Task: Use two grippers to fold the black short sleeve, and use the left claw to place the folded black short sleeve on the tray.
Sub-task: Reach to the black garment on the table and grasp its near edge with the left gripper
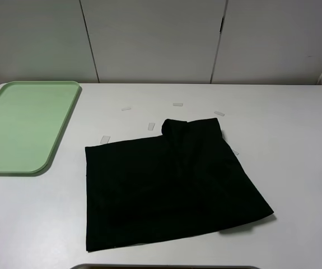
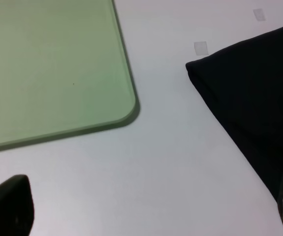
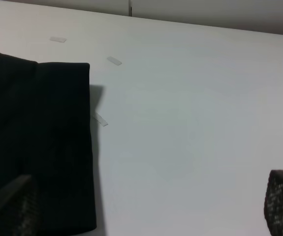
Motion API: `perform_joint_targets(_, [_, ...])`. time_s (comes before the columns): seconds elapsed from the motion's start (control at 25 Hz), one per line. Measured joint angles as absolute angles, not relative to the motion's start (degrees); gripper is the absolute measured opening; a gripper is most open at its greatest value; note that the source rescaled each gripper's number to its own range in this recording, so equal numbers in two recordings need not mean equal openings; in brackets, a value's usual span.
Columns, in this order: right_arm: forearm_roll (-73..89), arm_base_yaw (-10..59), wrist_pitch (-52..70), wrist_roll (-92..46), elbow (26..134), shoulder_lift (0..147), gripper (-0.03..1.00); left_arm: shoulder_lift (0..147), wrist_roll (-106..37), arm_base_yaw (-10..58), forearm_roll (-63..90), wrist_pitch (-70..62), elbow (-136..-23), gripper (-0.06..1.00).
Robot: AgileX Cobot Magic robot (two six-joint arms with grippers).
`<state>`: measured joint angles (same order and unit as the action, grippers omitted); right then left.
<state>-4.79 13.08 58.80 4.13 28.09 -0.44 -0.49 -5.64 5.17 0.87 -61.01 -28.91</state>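
Note:
The black short sleeve lies partly folded on the white table, one sleeve end turned up at its far edge. The mint-green tray sits bare at the far left. Neither arm shows in the high view. In the left wrist view the left claw is open, its fingertips wide apart above bare table between the tray corner and the shirt's edge. In the right wrist view my right gripper is open too, one finger over the shirt, the other over bare table.
Small white tape strips lie on the table beyond the shirt, one beside its right edge. White cabinet doors stand behind the table. A dark edge shows at the table's near side.

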Motion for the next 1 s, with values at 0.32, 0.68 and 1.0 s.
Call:
perform_joint_targets(0.32, [-4.8, 13.1, 58.8, 4.1, 28.1, -0.4, 1.00, -0.5, -4.5, 5.2, 1.7, -61.0, -28.9, 1.00])
perform_joint_targets(0.68, [-4.8, 13.1, 58.8, 4.1, 28.1, -0.4, 1.00, 18.0, -3.9, 5.2, 12.8, -56.8, -29.7, 0.99])
perform_joint_targets(1.0, [-4.8, 13.1, 58.8, 4.1, 28.1, -0.4, 1.00, 44.3, -10.1, 5.2, 22.6, -42.3, -29.9, 0.99])
